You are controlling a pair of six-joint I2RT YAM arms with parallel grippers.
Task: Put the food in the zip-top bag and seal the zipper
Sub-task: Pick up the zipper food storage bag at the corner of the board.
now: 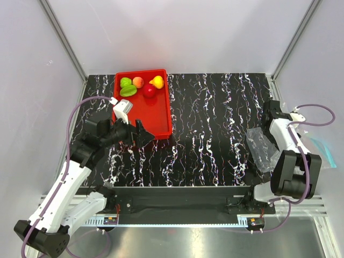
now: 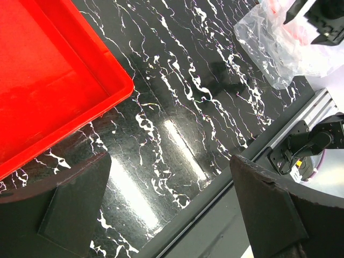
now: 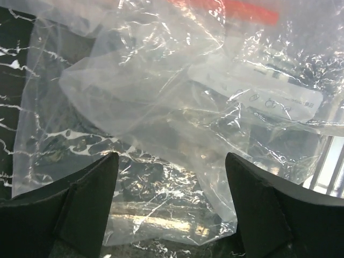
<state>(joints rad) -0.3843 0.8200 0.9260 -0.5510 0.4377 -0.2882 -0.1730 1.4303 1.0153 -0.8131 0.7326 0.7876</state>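
Observation:
The food lies at the far end of a red tray [image 1: 156, 115]: two green pieces [image 1: 127, 87], a peach [image 1: 138, 81], a yellow pear [image 1: 157, 81] and a red apple [image 1: 149, 90]. My left gripper [image 1: 144, 134] is open and empty at the tray's near corner; in the left wrist view it [image 2: 172, 209] hangs over bare table. My right gripper [image 1: 270, 115] is open and empty; in the right wrist view it [image 3: 172, 204] hangs just above crumpled clear plastic [image 3: 161, 107]. A clear bag with a light-blue strip [image 1: 324, 146] lies off the table's right edge.
The crumpled plastic [image 1: 260, 148] lies at the table's right edge and also shows in the left wrist view [image 2: 274, 48]. Part of it carries an orange-red strip [image 3: 226, 11] and a white label [image 3: 263, 97]. A metal rail [image 2: 279, 134] runs along the near edge.

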